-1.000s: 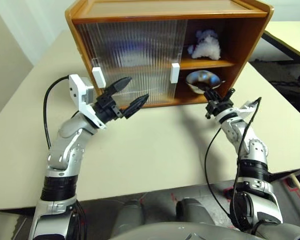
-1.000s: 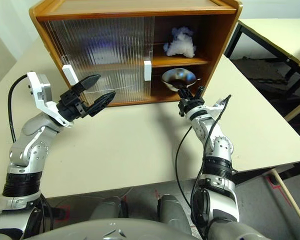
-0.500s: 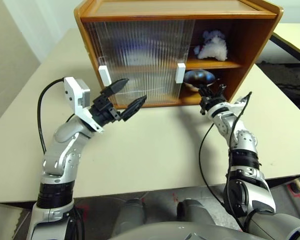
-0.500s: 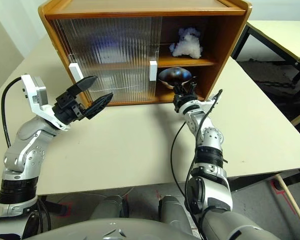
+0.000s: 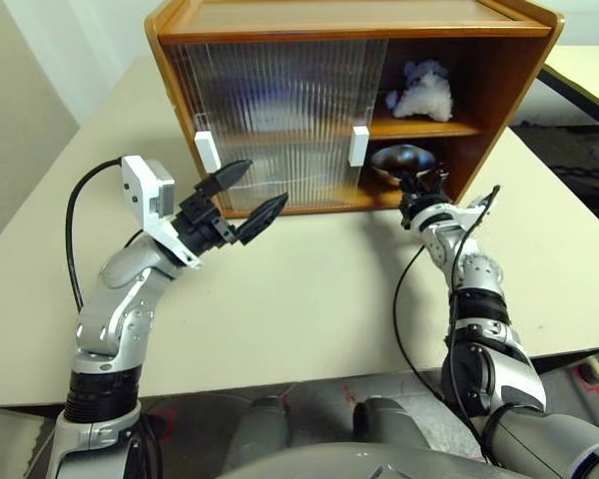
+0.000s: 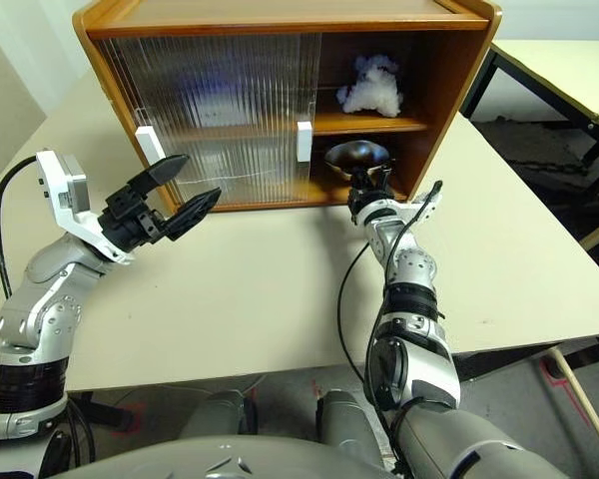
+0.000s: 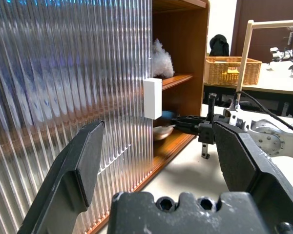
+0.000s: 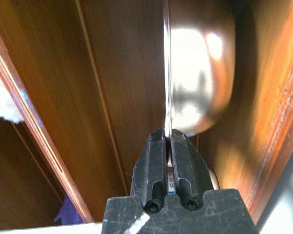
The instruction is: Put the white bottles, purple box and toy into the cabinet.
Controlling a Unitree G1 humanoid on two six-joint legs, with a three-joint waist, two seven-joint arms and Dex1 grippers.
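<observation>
Cabinet: I see the wooden cabinet (image 5: 351, 30) standing at the back of the pale matte worktop (image 5: 309, 299); warm orange-brown boards, two shelves, the right bay open.
Doors: ribbed translucent sliding doors (image 5: 280, 110) cover the left and middle; two white block handles (image 5: 358, 146) stick out from them.
Toy: the white fluffy toy (image 5: 419, 92) sits on the upper shelf in the open right bay, towards the back.
Purple box: behind the ribbed panel I make out only a blurred bluish-lilac patch (image 6: 208, 92) at upper-shelf height; I cannot tell its shape.
White bottles: I cannot make them out through the doors.
Bowl: a shiny round steel bowl (image 5: 403, 160) is in the lower right bay, upright with its open side up, polished and mirror-like in my right wrist view.
Right hand: my right hand (image 5: 415, 189) is at the mouth of the lower bay, its black fingers (image 8: 183, 161) pressed together on the bowl's thin rim.
Left hand: my left hand (image 5: 245, 190) hovers over the worktop in front of the closed doors, fingers spread wide, gripping nothing.
</observation>
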